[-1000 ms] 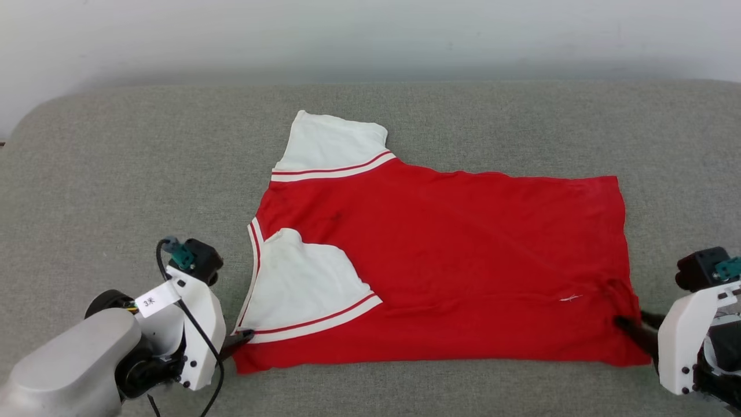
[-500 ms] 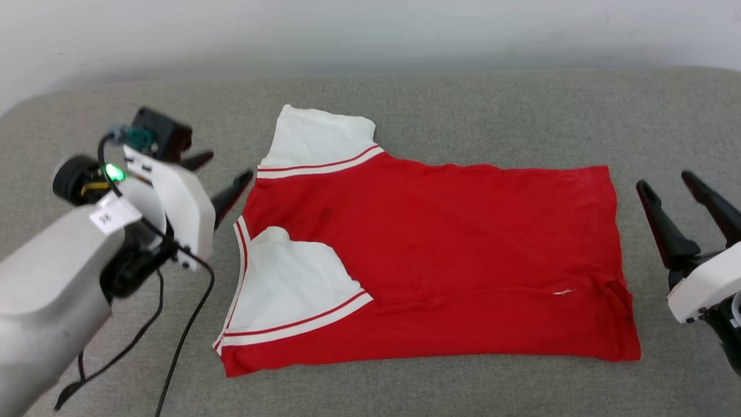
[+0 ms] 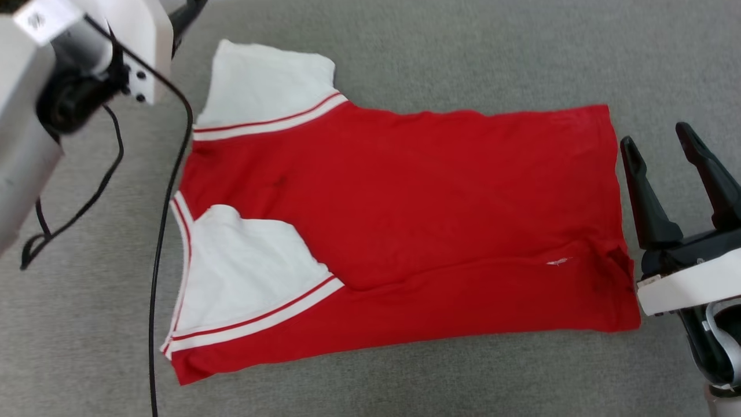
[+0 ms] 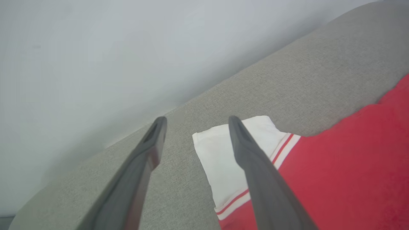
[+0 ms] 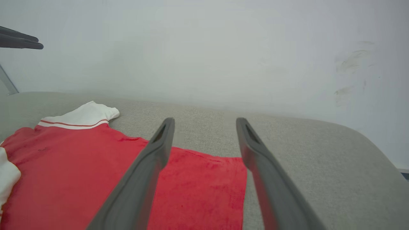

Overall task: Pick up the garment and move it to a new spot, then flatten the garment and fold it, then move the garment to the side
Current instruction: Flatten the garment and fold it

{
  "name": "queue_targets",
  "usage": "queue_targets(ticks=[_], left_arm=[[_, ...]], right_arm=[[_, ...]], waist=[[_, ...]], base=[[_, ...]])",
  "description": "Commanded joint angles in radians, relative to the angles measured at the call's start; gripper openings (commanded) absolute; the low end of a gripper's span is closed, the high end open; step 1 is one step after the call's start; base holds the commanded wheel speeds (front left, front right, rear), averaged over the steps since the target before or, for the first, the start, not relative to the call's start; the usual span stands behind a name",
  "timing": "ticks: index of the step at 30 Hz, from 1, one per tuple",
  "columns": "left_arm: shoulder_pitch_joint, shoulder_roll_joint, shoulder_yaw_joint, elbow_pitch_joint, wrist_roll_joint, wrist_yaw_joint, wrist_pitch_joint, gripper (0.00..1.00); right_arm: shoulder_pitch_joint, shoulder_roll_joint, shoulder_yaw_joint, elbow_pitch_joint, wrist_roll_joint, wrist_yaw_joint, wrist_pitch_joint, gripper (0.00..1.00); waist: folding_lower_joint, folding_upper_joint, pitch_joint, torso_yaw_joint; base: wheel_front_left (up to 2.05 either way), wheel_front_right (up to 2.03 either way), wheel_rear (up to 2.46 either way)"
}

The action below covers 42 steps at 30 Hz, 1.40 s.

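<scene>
Head view: garment (image 3: 451,191) looks limp, light. My left gripper (image 4: 197,119) and right gripper (image 3: 655,134) gape empty. I'd pinch 2 far corners.

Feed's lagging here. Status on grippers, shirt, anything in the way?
Left gripper open, empty, by the far sleeve. Right gripper open, empty, off the hem. Shirt flat on cushion, near sleeve folded in. Left arm's cable hangs by the collar.

Spread jaws over the garment (image 4: 338,179)
</scene>
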Motion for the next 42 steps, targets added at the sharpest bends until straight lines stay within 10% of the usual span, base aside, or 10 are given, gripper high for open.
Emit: queue_targets(ticks=[1, 12, 27, 28, 29, 42], left_arm=[[-0.044, -0.009, -0.005, 0.024, -0.016, -0.014, 0.059, 1.00], [-0.230, 0.000, -0.035, 0.137, -0.115, -0.029, 0.461, 1.00], [-0.218, 0.013, -0.078, 0.214, -0.126, -0.008, 0.614, 1.00], [-0.214, 0.012, -0.081, 0.211, -0.126, -0.008, 0.612, 0.21], [-0.210, 0.013, -0.086, 0.207, -0.124, -0.012, 0.614, 0.00], [-0.202, -0.014, -0.081, 0.149, -0.108, -0.035, 0.453, 0.00]], right_arm=[[-0.009, 0.014, 0.006, -0.023, -0.014, -0.001, 0.000, 1.00], [-0.059, 0.041, 0.040, -0.077, -0.028, -0.001, 0.011, 1.00], [-0.113, 0.038, 0.065, -0.062, 0.001, -0.001, -0.008, 1.00], [-0.116, 0.035, 0.061, -0.061, 0.003, -0.001, -0.007, 1.00], [-0.118, 0.032, 0.058, -0.061, 0.003, -0.001, -0.007, 1.00], [-0.222, -0.069, 0.020, -0.024, 0.051, -0.001, 0.119, 1.00]], waist=[[-0.0001, 0.0000, 0.078, -0.048], [-0.0001, 0.0000, 0.235, -0.116], [-0.0001, 0.0000, 0.321, -0.140], [-0.0001, 0.0000, 0.321, -0.138], [-0.0001, 0.0000, 0.321, -0.137], [-0.0001, 0.0000, 0.215, -0.081]], base=[[0.00, 0.00, 0.00], [0.00, 0.00, 0.00], [0.00, 0.00, 0.00], [0.00, 0.00, 0.00], [0.00, 0.00, 0.00], [0.00, 0.00, 0.00]])
